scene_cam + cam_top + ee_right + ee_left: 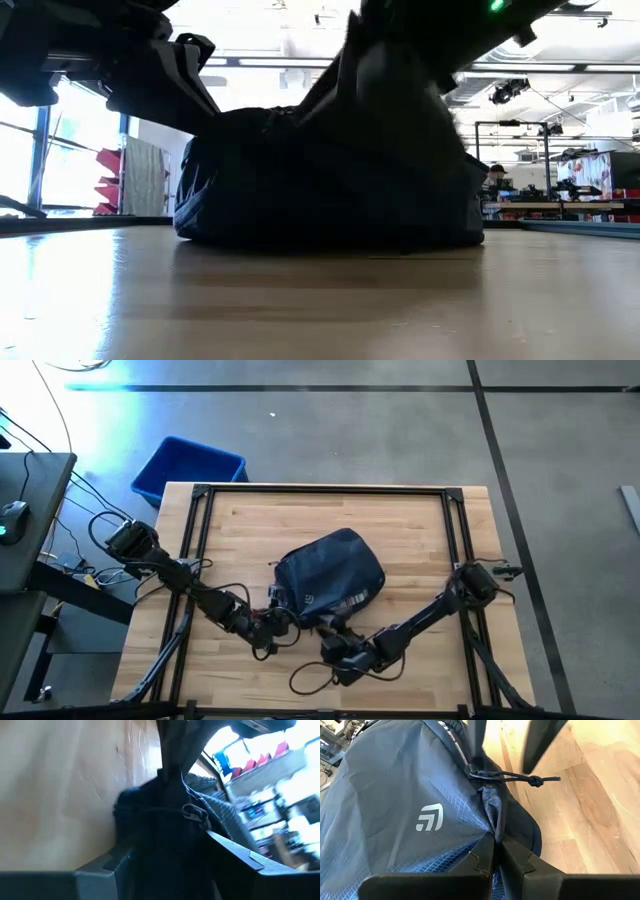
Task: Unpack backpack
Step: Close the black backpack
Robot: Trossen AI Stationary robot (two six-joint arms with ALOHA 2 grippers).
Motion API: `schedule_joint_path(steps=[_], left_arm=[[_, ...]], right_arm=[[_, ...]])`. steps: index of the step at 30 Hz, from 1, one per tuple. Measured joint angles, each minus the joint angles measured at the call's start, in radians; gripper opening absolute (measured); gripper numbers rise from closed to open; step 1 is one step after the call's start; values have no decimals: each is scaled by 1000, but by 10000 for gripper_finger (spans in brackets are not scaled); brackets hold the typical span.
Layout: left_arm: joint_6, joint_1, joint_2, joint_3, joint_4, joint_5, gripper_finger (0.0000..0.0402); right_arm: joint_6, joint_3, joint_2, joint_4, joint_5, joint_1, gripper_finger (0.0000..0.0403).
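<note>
The dark navy backpack (332, 572) lies on its side in the middle of the wooden table, its white logo (430, 817) facing my left wrist camera. My left gripper (495, 842) is at the bag's near left edge, shut on its fabric. My right gripper (502, 765) is at the near edge too and stands open. Its two fingers straddle the zipper pull and its knotted black cord (520, 777). In the right wrist view the pull (194, 813) shows ahead of the fingers, with dark fabric between them. My left gripper pinches a raised fold of the backpack's fabric beside the zipper line (492, 822) between its two fingers. It comes slanting down from the table's left side. The bag's underside stays on the table. I cannot tell whether my right gripper touches the pull or the fabric.
A bright blue bin (190, 468) stands on the floor beyond the table's far left corner. A black frame rail (320, 490) runs round the tabletop. A cable (305, 680) on my right arm loops near the front edge. Bare wood shows on the far half (300, 520).
</note>
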Motion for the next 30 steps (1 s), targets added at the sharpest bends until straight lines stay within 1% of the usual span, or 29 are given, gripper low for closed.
schedule_joint_path(steps=[2, 6, 10, 12, 17, 21, 23, 25, 28, 30], left_arm=[[0, 0, 0, 0, -1, 1, 0], [1, 0, 0, 0, -1, 5, 0], [9, 0, 0, 0, -1, 9, 0], [10, 0, 0, 0, -1, 9, 0], [9, 0, 0, 0, 0, 9, 0], [10, 0, 0, 0, 3, 9, 0], [10, 0, 0, 0, 6, 9, 0], [10, 0, 0, 0, 6, 9, 0], [11, 0, 0, 0, 7, 9, 0], [11, 1, 0, 2, 9, 8, 0]], right_arm=[[-70, 0, 2, 13, -1, -16, 178], [-111, 0, 2, 55, -5, -34, 159], [-167, 0, 2, 105, -45, -30, 151], [-186, 0, 2, 119, -41, -24, 151], [-174, 0, 2, 144, -38, -29, 151], [-77, 0, 2, 142, -38, -47, 141], [-39, 0, 2, 141, -41, -53, 126], [-26, 0, 2, 141, -42, -53, 103], [-21, 0, 2, 141, -40, -50, 51], [-9, 0, 2, 141, -12, -41, 16]])
